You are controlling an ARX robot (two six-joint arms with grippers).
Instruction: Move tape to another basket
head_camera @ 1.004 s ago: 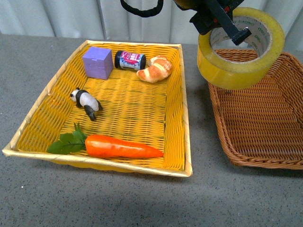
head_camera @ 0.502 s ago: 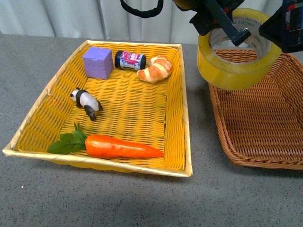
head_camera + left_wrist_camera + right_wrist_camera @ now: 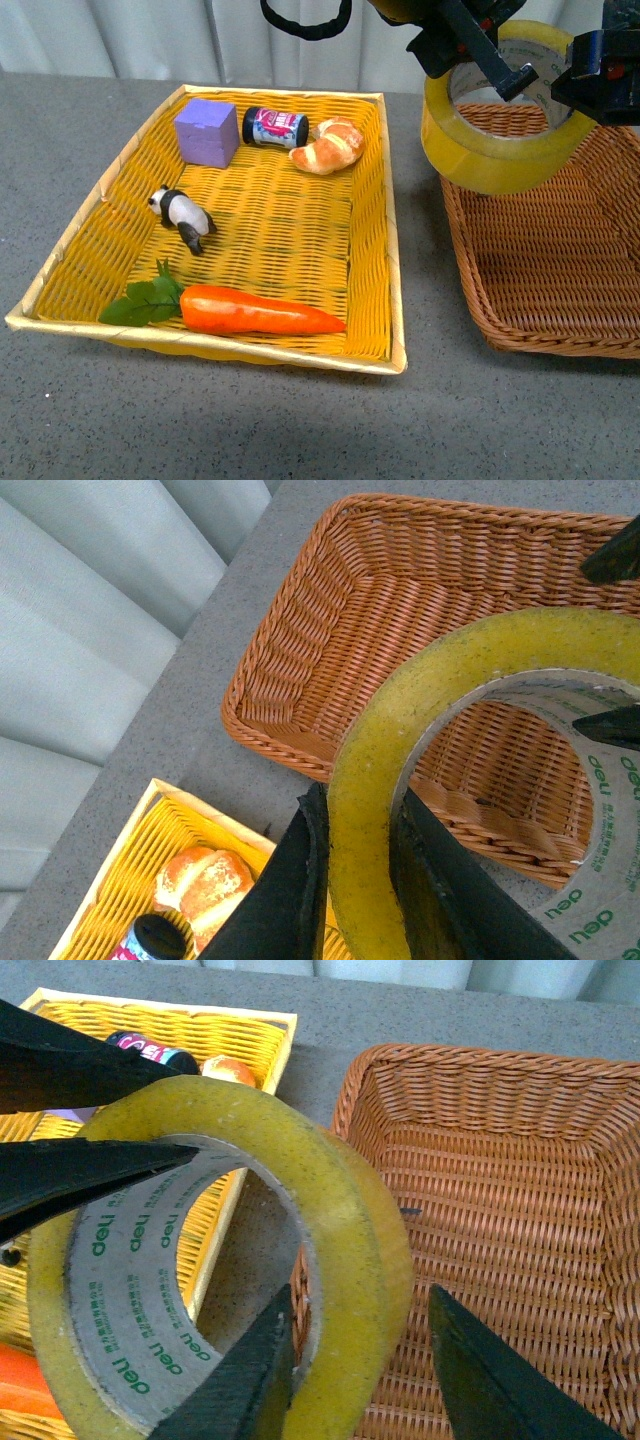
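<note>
Tape [image 3: 495, 140] in the air above the far left corner of the basket [image 3: 560, 250], hiding that corner in the front view. Basket's right side cut off by the picture edge; both arms cut off at the top.

Left gripper [image 3: 475, 62] clamped on the roll's wall, one of its fingers [image 3: 290, 890] outside, the other inside the core. Right gripper [image 3: 590, 72] at the side of the roll over the basket, its fingers [image 3: 500, 1390] spread to either side of the wall, a gap showing, not closed on it.

Half a second ago, right gripper farther out from the roll; a second ago, not in the front view at all. Roll nearly where it was.

Green "deli" printed repeatedly on the white core. Label of the jar [image 3: 275, 127] in the yellow tray [image 3: 392, 250], left of the basket on the counter [image 3: 300, 420], too small to read.
</note>
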